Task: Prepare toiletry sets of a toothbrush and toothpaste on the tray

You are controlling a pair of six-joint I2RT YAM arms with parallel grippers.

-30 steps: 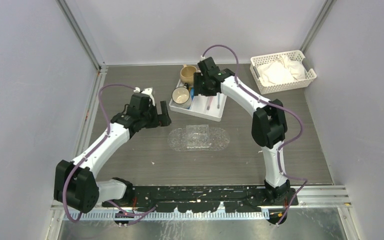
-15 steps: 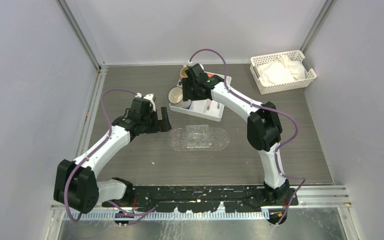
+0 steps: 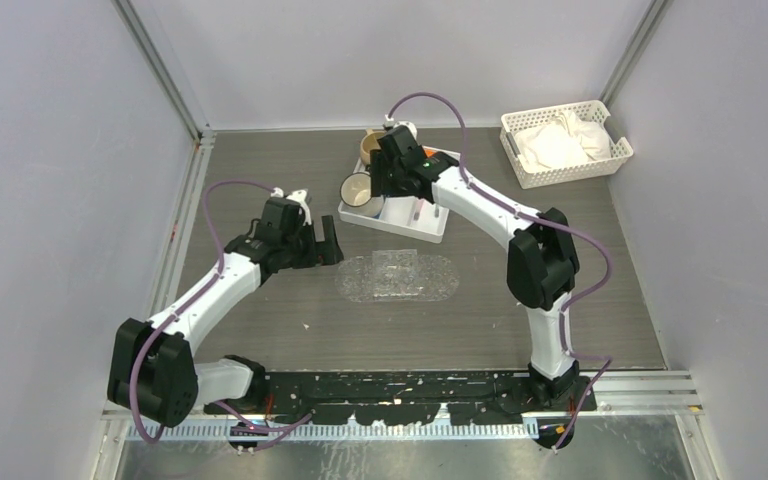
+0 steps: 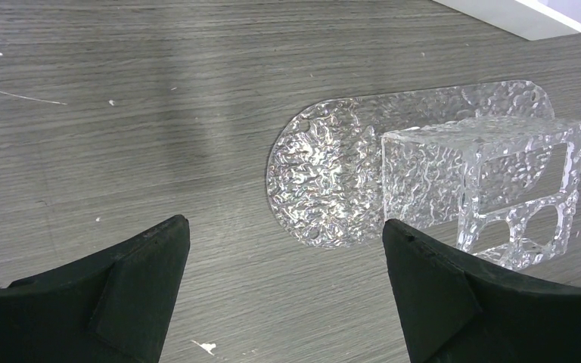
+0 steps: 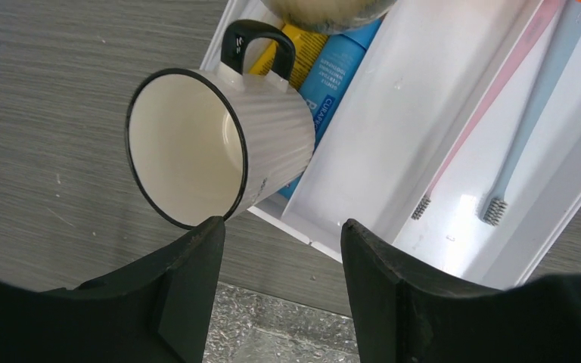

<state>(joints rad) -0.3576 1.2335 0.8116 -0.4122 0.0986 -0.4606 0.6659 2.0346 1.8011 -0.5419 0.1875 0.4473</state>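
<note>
The right gripper (image 5: 280, 242) has swung left along the white compartmented plastic tray (image 5: 393, 128) and hovers, half-open and empty, over the white ribbed mug (image 5: 219, 144) that partly hides the blue toothpaste tube (image 5: 334, 68), likely the next pick, while the wide-open left gripper (image 4: 284, 223) faces the clear textured plastic tray (image 4: 325, 181).

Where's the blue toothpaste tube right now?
In the right wrist view, the blue toothpaste lies in the white compartmented tray, next to a yellow tube, with its lower end hidden behind the white mug.
</note>
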